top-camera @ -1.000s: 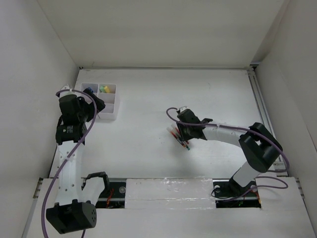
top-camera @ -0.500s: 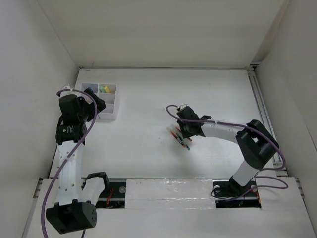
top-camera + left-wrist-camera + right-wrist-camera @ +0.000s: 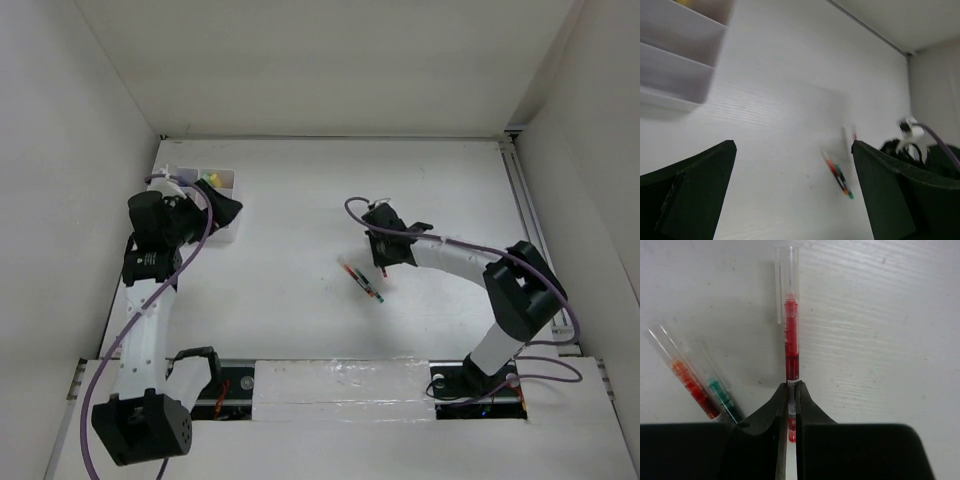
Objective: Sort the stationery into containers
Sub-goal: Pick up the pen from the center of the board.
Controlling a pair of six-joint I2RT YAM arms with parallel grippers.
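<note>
The red pen [image 3: 791,335] has a clear cap; the orange-red pen [image 3: 690,384] and the green pen [image 3: 723,396] are clear-cased too. The right gripper [image 3: 791,386] is black, the table [image 3: 880,340] white with faint grain, the organizer box [image 3: 675,55] translucent white

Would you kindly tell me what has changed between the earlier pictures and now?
The right gripper closed on a clear-barrelled red pen and drew it away from the orange and green pens. The left gripper, open, swung right over the white compartmented plastic organizer. Those two pens and the organizer stayed put.
</note>
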